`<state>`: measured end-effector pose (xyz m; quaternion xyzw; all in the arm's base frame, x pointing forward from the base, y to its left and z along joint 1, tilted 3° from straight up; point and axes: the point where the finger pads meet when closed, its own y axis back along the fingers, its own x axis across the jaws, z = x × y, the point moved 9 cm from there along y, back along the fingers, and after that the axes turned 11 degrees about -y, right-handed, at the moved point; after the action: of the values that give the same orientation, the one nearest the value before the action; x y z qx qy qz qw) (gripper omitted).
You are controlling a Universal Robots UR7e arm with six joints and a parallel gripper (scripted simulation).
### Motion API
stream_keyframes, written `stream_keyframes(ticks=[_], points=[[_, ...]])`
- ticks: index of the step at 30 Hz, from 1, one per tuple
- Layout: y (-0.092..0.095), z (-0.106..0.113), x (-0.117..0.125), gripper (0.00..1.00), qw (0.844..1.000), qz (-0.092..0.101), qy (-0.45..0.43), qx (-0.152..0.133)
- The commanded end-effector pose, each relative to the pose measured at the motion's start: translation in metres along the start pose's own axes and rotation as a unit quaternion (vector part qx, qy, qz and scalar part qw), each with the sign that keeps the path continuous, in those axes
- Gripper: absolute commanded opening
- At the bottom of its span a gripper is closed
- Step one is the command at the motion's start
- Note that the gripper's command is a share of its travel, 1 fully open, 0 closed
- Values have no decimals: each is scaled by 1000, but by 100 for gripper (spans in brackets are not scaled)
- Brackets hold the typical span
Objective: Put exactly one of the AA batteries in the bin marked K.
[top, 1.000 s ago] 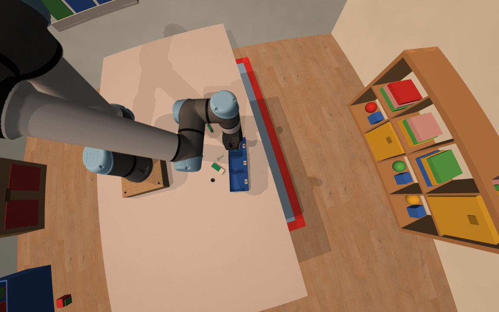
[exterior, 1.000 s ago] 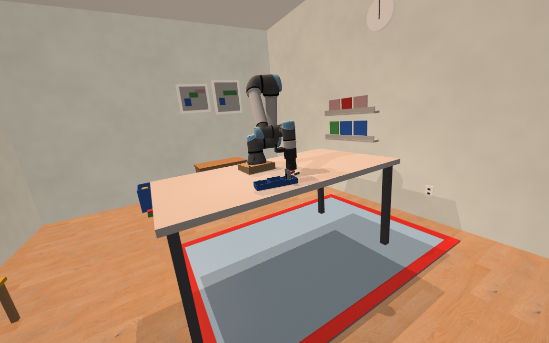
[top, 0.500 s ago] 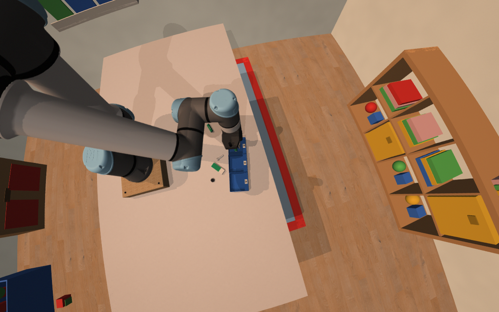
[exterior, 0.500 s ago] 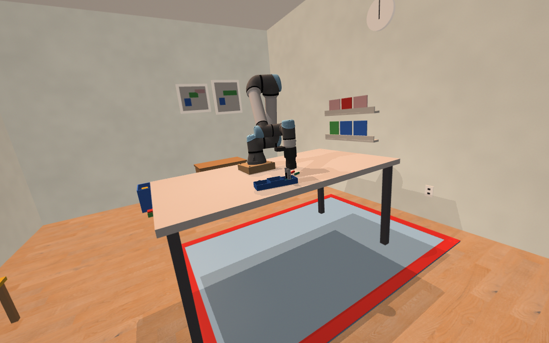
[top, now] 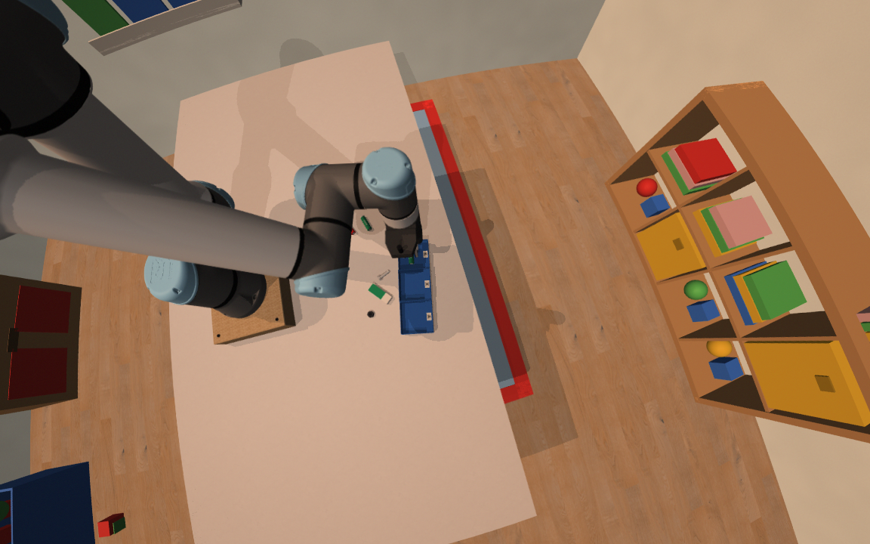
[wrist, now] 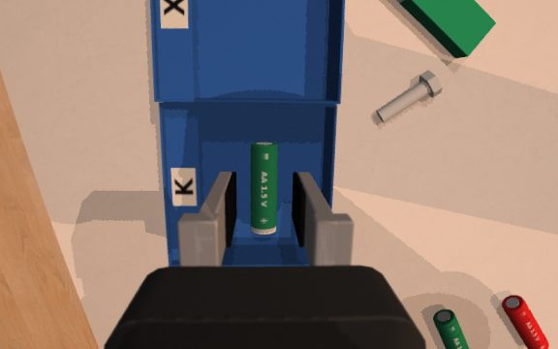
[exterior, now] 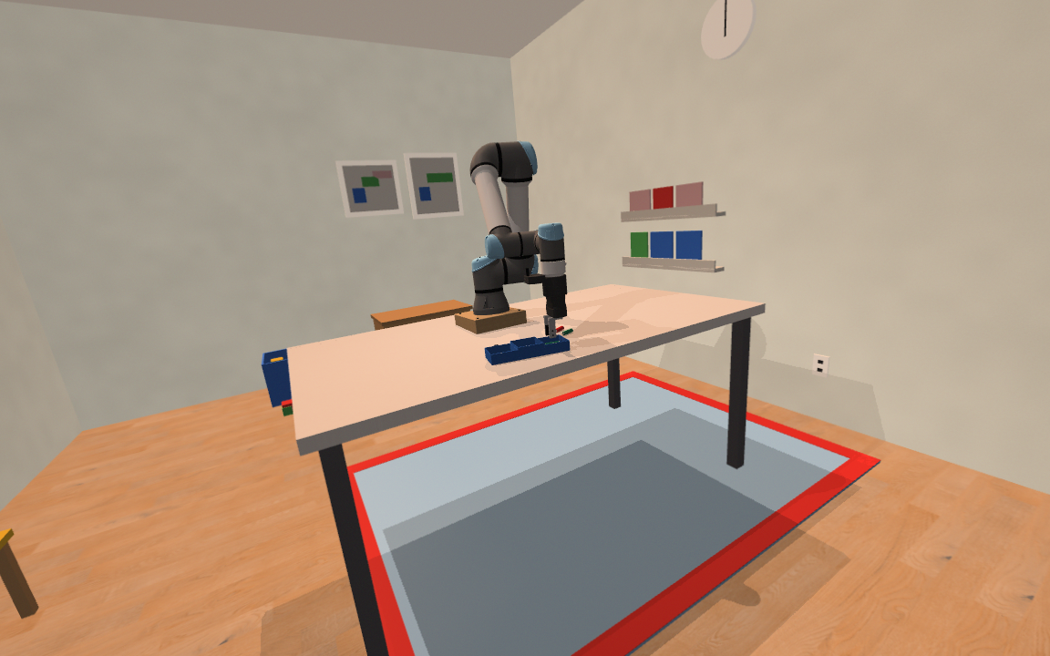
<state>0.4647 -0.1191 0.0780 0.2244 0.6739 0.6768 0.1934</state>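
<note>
In the wrist view a green AA battery (wrist: pixel 263 188) lies inside the blue bin marked K (wrist: pixel 247 184). My gripper (wrist: pixel 264 194) hangs over that bin, open, with a clear gap between each finger and the battery. A second green AA battery (wrist: pixel 450 330) and a red AA battery (wrist: pixel 524 321) lie on the table to the right of the bin. In the top view the gripper (top: pixel 411 257) is at the far end of the row of blue bins (top: pixel 415 287).
The bin marked X (wrist: pixel 247 48) adjoins bin K. A grey bolt (wrist: pixel 407 101) and a green block (wrist: pixel 446 21) lie on the table to the right. A small black ring (top: pixel 370 313) lies near the bins. The table edge is to the left of the bins.
</note>
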Motion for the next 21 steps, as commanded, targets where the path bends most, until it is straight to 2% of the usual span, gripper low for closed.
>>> stream_keyframes(ticks=[1,4,13,14,21], points=[[7,0,0,60,1000,-1,0,0],[21,0,0,60,1000,-1,0,0],[21,0,0,60,1000,-1,0,0],[25,0,0,100,1000,-1,0,0],[53,0,0,100,1000,-1,0,0]])
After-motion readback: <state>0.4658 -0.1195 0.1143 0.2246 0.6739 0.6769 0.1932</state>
